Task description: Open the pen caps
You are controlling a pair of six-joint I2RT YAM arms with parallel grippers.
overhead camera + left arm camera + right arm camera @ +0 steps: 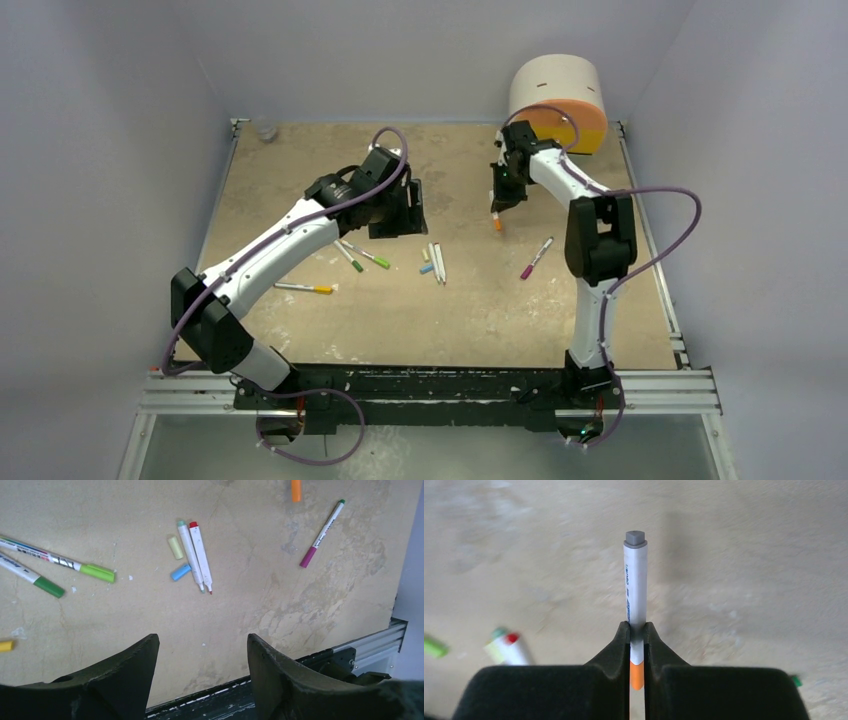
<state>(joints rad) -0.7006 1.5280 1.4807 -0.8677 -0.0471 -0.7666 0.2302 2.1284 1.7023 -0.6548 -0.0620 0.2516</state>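
Pinching a pen barrel in the right gripper, orange cap just past the fingers, left gripper spread wide.

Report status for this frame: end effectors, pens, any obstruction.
Left end effector open, empty. Right end effector shut on orange-capped pen, cap on. Two uncapped pens down, yellow cap and blue cap loose beside. Nothing blocking.

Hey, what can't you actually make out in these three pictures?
- Right wrist: the right gripper hides part of the orange-ended pen; motion blur smears the pens at lower left.
- Left wrist: a yellow piece is cut off by the left edge.
- Top external: the magenta-ended pen has printing too small to read.
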